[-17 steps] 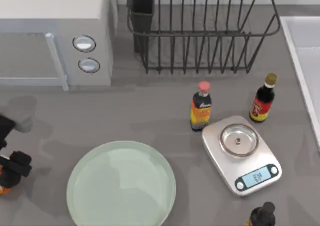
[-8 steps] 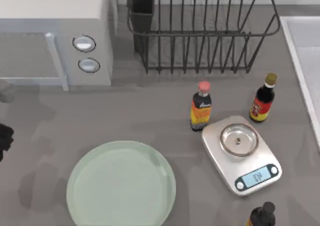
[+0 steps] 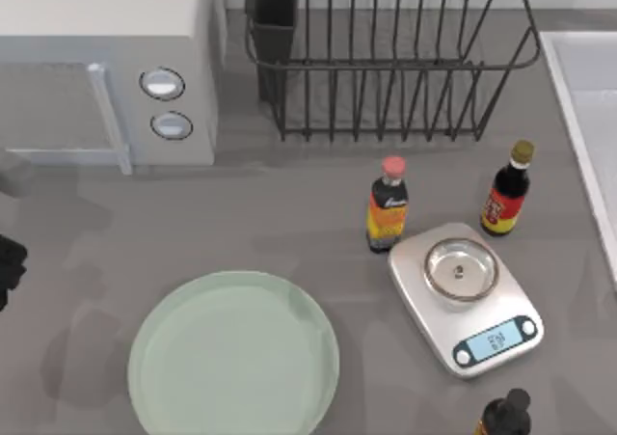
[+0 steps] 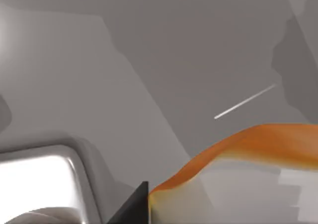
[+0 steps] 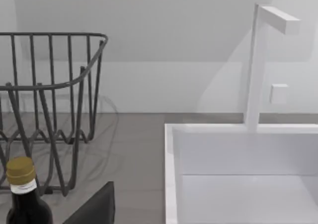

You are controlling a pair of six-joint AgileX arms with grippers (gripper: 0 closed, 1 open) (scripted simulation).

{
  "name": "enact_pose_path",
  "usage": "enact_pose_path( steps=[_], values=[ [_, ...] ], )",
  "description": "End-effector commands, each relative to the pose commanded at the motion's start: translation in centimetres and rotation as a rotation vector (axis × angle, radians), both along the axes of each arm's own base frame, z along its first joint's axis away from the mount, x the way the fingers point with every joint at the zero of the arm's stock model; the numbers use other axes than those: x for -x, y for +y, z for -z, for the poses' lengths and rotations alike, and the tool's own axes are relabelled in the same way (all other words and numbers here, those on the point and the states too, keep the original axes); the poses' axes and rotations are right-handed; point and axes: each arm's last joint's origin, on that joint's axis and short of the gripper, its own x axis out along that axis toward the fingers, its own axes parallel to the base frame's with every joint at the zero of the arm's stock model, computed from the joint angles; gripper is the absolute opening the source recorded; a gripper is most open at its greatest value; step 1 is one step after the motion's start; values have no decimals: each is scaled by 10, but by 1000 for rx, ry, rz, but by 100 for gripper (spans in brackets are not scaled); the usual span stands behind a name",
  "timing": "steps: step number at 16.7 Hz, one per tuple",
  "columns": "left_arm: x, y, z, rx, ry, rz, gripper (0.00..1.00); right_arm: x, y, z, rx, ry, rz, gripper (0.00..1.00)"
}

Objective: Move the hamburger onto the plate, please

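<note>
Filling left wrist cam – hamburger (image 4: 258, 169), plate (image 3: 233, 354) bare

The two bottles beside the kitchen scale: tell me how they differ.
The pink-capped bottle has a pink cap and an orange-and-dark label; the gold-capped bottle has a gold cap and a red label on a near-black body. The pink-capped bottle stands off the scale's upper left corner, toward the plate; the gold-capped bottle stands off its upper right. Both stand upright on the table, similar in size.
</note>
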Motion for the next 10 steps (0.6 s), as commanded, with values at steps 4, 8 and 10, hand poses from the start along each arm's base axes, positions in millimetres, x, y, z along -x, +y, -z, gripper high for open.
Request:
enact_pose_path(
  steps=[4, 8, 10],
  values=[
    [-7, -20, 2, 13, 15, 256, 0, 0, 0, 0, 0, 0, 0, 100],
    [-14, -54, 5, 22, 26, 690, 0, 0, 0, 0, 0, 0, 0, 100],
    [-16, -75, 6, 24, 26, 941, 0, 0, 0, 0, 0, 0, 0, 100]
  ],
)
